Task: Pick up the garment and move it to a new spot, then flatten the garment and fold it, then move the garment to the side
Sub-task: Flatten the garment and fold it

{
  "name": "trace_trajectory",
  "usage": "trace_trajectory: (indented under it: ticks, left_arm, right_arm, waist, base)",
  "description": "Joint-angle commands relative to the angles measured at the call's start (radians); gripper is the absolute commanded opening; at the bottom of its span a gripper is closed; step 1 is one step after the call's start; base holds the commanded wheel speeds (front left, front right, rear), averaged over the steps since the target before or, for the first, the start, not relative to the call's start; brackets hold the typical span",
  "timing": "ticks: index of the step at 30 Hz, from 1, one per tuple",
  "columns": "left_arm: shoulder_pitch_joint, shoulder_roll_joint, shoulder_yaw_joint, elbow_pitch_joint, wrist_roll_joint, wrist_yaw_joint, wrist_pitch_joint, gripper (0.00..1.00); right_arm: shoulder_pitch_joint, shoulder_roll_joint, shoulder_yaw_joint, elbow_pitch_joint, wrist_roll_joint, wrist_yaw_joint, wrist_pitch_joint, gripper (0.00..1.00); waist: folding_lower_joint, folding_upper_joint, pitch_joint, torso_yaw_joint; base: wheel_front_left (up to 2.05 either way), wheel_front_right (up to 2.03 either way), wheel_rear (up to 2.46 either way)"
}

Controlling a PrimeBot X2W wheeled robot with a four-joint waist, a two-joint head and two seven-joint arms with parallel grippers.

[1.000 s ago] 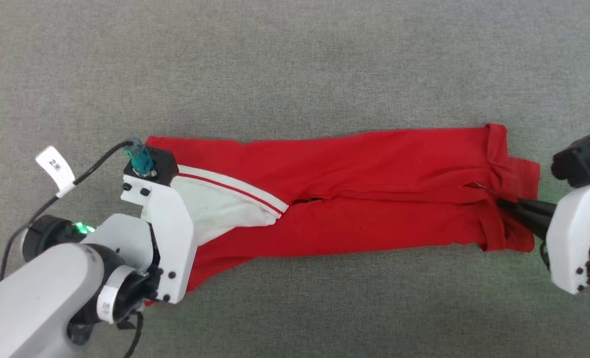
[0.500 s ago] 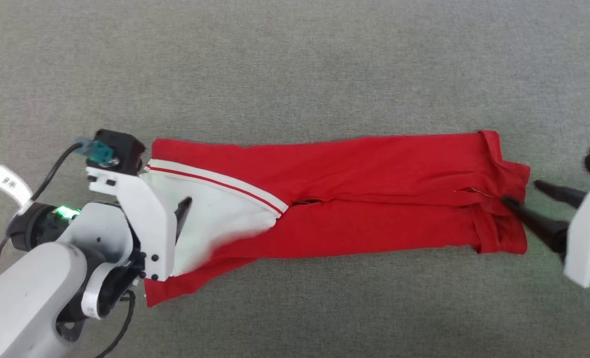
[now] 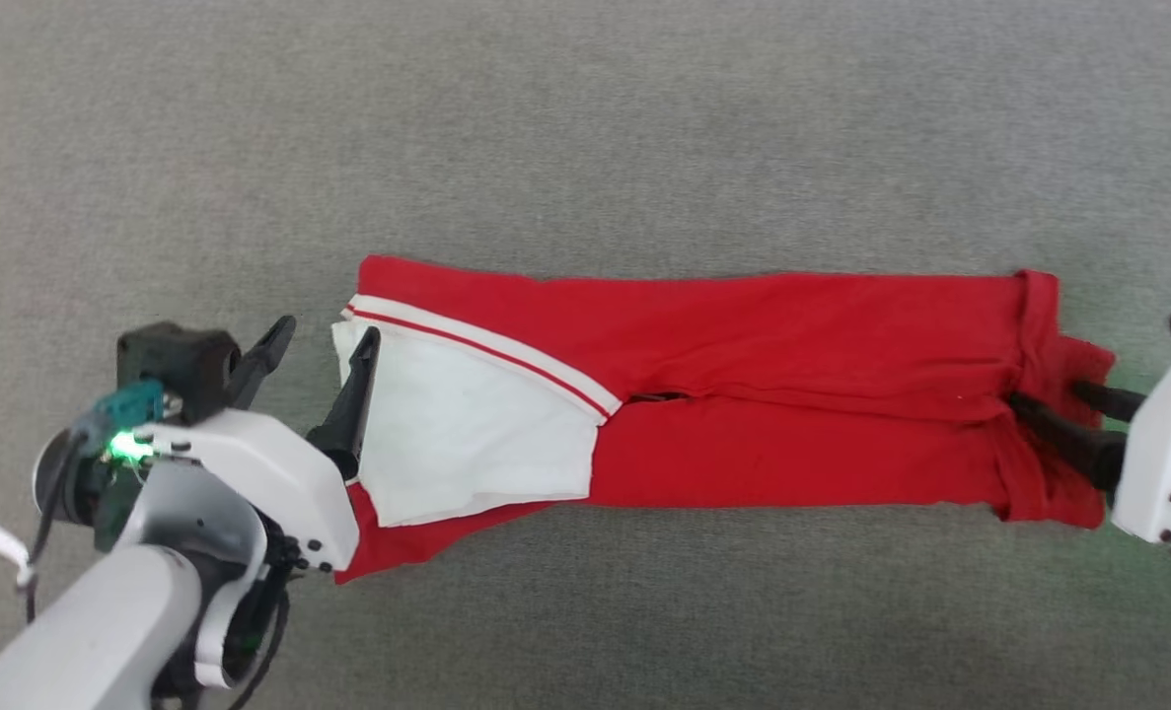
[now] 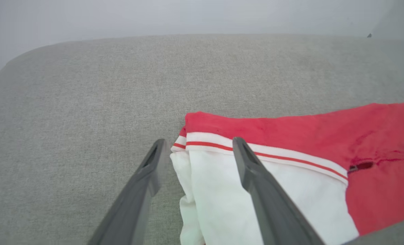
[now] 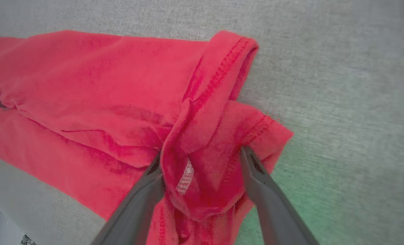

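The grey tabletop [image 3: 585, 148] carried the garment [image 3: 792, 394], stretched flat from the left end effector [image 3: 329, 327], spread wide astride its white end, to the right end effector [image 3: 1047, 392], spread wide around the bunched red hem, seemingly laid out for folding.

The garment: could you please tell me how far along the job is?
Done: the garment lies flat as a long band, folded lengthwise, on the grey surface. In hand: the left gripper and right gripper stand open at its ends, holding nothing. Left: probably further folding, then moving it aside.
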State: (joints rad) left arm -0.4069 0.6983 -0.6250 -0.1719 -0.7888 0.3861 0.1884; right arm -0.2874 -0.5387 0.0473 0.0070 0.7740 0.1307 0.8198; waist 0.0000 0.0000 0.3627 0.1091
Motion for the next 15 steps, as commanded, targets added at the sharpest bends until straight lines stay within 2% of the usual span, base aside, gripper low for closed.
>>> trace_trajectory:
  ticks: [1, 5, 12, 13, 14, 15]
  left_arm:
    - [0.014, -0.006, 0.005, 0.005, 0.013, -0.007, -0.021, 1.0]
    - [0.053, -0.052, 0.009, 0.044, 0.025, -0.022, -0.144, 1.0]
    - [0.112, -0.134, 0.013, 0.145, 0.003, -0.049, -0.292, 1.0]
    - [0.115, -0.142, 0.013, 0.158, 0.009, -0.054, -0.314, 1.0]
    - [0.122, -0.15, 0.015, 0.173, 0.012, -0.057, -0.336, 1.0]
    - [0.133, -0.169, 0.022, 0.197, 0.007, -0.068, -0.38, 1.0]
  right_arm:
    - [-0.015, 0.007, 0.008, 0.01, 0.011, 0.0, 0.003, 1.0]
    - [-0.059, 0.035, 0.059, 0.087, 0.064, 0.0, 0.009, 1.0]
    - [-0.095, 0.029, 0.192, 0.206, 0.101, 0.0, 0.041, 1.0]
    - [-0.093, 0.025, 0.213, 0.213, 0.108, 0.0, 0.048, 0.53]
    - [-0.091, 0.022, 0.23, 0.222, 0.119, 0.0, 0.058, 0.0]
    - [-0.093, 0.002, 0.261, 0.222, 0.13, 0.0, 0.054, 0.0]
  waist:
    - [0.0, 0.0, 0.004, 0.008]
    - [0.0, 0.0, 0.011, 0.029]
    - [0.0, 0.0, 0.013, 0.053]
    - [0.0, 0.0, 0.013, 0.055]
    - [0.0, 0.0, 0.012, 0.057]
    - [0.0, 0.0, 0.01, 0.059]
  base:
    - [0.0, 0.0, 0.0]
    - [0.0, 0.0, 0.0]
    - [0.0, 0.0, 0.0]
    - [0.0, 0.0, 0.0]
    - [0.0, 0.0, 0.0]
    - [0.0, 0.0, 0.0]
